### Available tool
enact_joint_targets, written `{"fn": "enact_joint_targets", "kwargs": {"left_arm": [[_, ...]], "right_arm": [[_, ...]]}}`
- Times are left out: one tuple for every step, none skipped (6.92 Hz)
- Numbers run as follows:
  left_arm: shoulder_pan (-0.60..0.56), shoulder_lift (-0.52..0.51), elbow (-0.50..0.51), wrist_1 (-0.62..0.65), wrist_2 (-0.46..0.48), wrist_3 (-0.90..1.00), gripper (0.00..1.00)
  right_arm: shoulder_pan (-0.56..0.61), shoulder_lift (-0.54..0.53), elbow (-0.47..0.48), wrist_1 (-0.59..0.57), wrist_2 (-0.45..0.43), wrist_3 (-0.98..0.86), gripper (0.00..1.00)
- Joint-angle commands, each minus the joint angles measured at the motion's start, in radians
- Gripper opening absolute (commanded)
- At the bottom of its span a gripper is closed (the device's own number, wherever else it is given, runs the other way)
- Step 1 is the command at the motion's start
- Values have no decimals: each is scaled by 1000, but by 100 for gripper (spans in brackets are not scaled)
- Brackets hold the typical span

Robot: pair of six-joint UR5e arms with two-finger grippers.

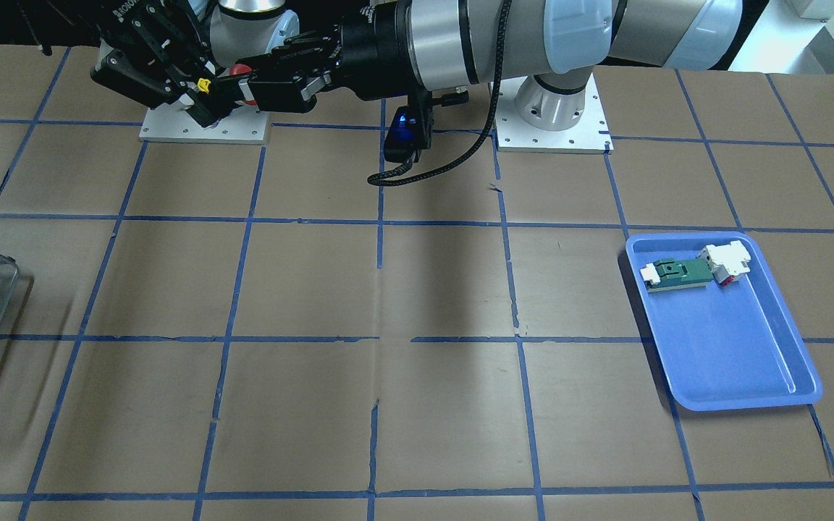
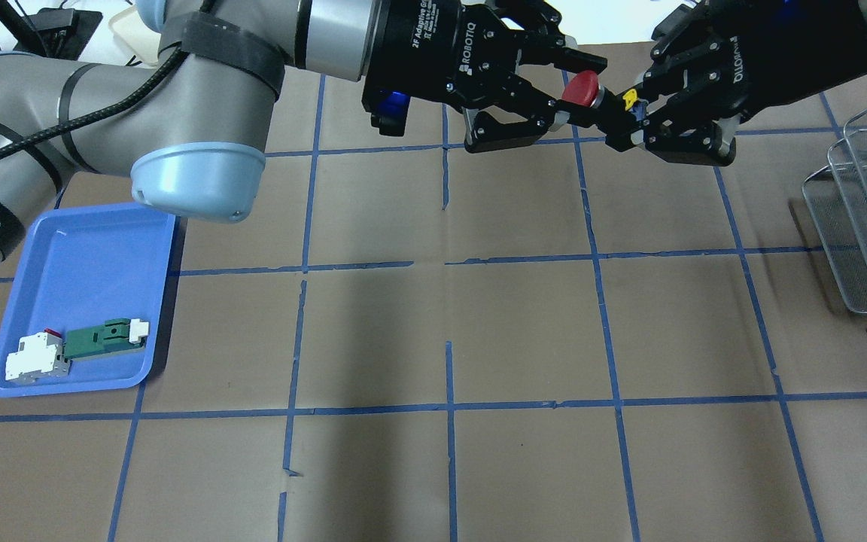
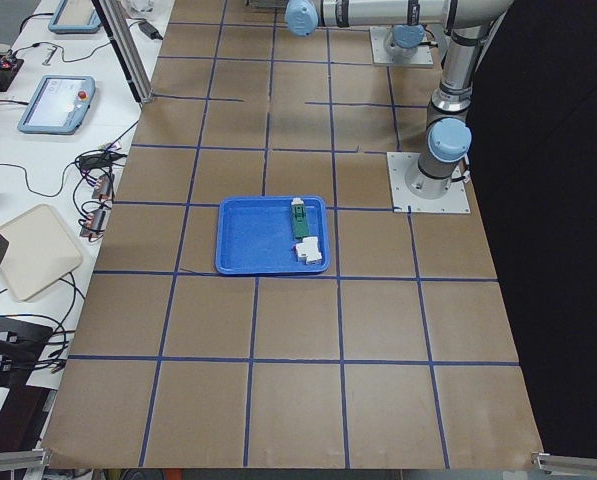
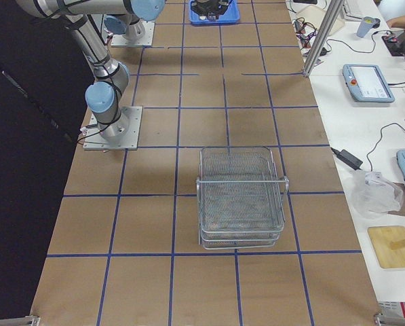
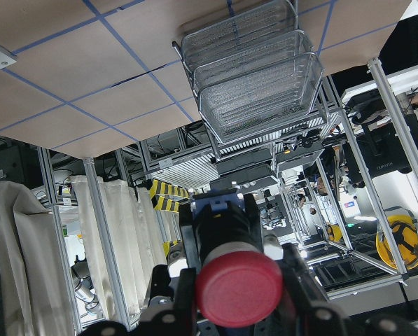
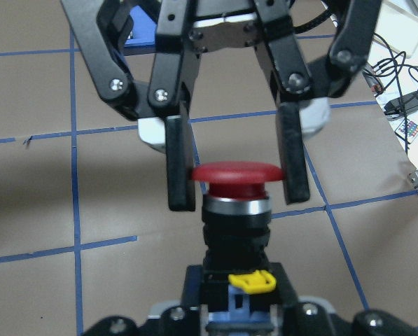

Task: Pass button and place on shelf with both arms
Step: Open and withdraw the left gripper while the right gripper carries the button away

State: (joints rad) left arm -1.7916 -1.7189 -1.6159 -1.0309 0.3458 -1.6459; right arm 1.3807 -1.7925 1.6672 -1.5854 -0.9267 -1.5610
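1. Arms reach in level, above the table (image 2: 524, 331), grippers nose to nose. Left gripper (image 2: 570, 94) pinches the red cap of the button (image 2: 597, 96). Right gripper (image 2: 633, 111) clamps its base by the yellow bit. Button is airborne between them.
2. Shelf (image 2: 866, 218) sits at the right edge, well apart from the grippers; blue tray (image 2: 87, 248) at the left edge.

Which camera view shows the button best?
The right wrist view: the button fills the centre, with its red cap, dark body and yellow bit all sharp. The left wrist view shows mostly the cap, end-on. The overhead and front views show it small. The side views do not show it.
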Motion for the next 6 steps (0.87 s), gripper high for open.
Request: {"fn": "enact_joint_targets", "kwargs": {"left_arm": [[1,-1,5,3,-1,0,100],[1,-2,7,3,-2,0,100],[1,2,14,3,-1,0,100],[9,7,21,0,13,4,100],[21,15,30,5,25,23,100],[46,15,57,38,109,52,100]], "right_arm": [[0,-1,-1,-13,0,-1,0],[0,-1,-1,-13,0,1,0],[0,-2,-1,-11,-1,9,0],[-8,13,0,-16,-21,4,0],[-38,71,-6,-19,-160,-1,0],[-114,135,-14,-78,-260,-17,0]]}}
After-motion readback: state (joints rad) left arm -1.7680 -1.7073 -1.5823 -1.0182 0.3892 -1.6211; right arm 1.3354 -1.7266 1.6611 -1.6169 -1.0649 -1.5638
